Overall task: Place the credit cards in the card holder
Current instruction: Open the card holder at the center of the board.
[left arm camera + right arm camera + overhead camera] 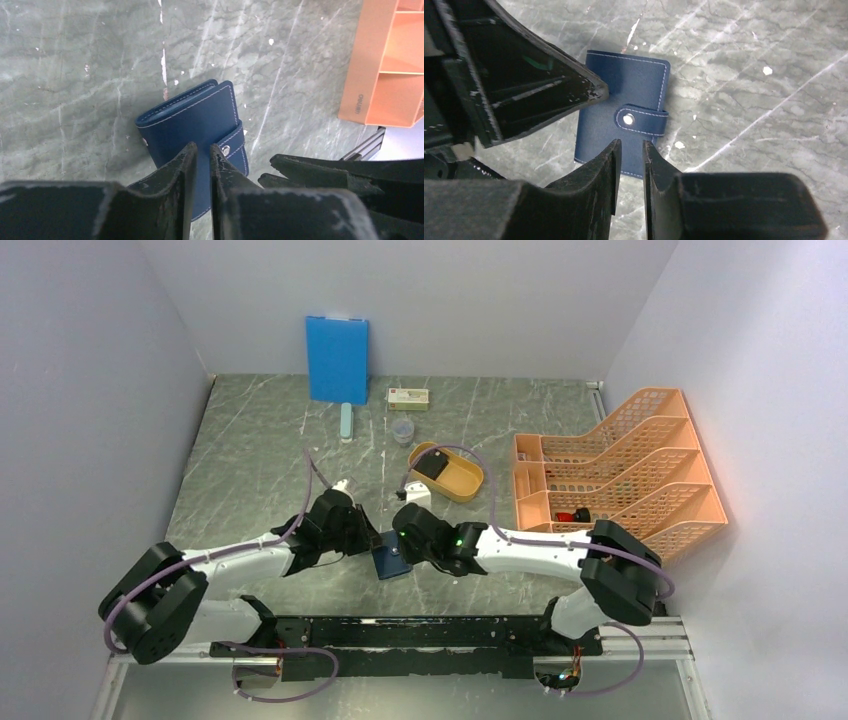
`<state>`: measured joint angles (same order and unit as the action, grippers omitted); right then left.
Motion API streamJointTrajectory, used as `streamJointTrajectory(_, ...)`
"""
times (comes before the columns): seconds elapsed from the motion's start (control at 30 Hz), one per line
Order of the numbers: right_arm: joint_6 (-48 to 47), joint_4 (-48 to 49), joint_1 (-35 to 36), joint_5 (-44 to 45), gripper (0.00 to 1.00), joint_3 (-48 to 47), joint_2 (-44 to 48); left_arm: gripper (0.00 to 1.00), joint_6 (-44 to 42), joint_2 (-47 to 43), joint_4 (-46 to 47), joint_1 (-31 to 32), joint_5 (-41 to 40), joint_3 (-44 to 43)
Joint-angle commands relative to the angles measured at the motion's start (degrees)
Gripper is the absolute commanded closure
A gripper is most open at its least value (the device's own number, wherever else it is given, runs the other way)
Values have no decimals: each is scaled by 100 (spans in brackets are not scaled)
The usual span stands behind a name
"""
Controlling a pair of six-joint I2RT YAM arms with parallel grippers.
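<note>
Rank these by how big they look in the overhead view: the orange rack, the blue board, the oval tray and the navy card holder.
Largest to smallest:
1. orange rack
2. blue board
3. oval tray
4. card holder, partly hidden, yet clearly smallest

Navy card holder [624, 85] — white-stitched — grey-veined table [749, 75]

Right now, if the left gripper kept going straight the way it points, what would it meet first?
The closed card holder, lying flat on the table just ahead of the left gripper; how close is unclear.
</note>
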<state>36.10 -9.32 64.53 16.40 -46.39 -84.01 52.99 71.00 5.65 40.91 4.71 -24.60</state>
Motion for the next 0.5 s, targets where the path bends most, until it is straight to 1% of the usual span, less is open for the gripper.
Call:
streamJointTrajectory(0.0,-146,98,135,429,74,-340,-282,83,79,264,411,-61,-90,-65)
streamJointTrajectory(0.07,-187,99,192,503,74,-436,-382,91,101,370,455,-84,-93,-23)
streamJointTrajectory(0.13,-222,97,238,577,74,-514,-477,95,130,461,503,-99,-84,17)
streamJointTrajectory(0.27,-290,26,325,706,71,-678,-689,95,150,535,548,-117,-122,80)
streamJointTrajectory(0.47,-298,-31,414,877,62,-747,-915,95,163,512,595,-143,-144,184)
